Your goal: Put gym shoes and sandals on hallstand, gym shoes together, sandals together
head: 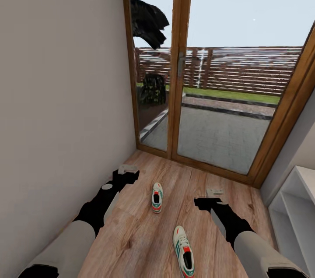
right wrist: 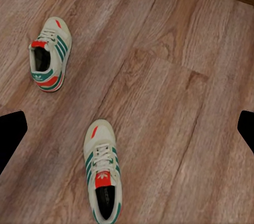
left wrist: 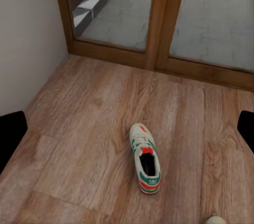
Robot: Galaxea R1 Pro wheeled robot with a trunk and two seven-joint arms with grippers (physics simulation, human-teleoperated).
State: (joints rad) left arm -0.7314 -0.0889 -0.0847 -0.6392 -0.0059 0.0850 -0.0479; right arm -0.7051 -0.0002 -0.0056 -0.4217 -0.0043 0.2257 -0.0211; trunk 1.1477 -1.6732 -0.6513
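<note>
We hold both end effectors, left and right, open and empty above the corridor floor. The far gym shoe lies between them; we should descend straight, straddling its midsection.

Corridor floor: matt wood-grain planks. Gym shoes: cream leather-look, green stripes. Door frame: varnished wood, glass panes.

Plain off-white wall on left. Wood-framed glass doors ahead, daylight, paved patio, slatted fence outside. Wood-grain plank floor. White shelf unit at right.
</note>
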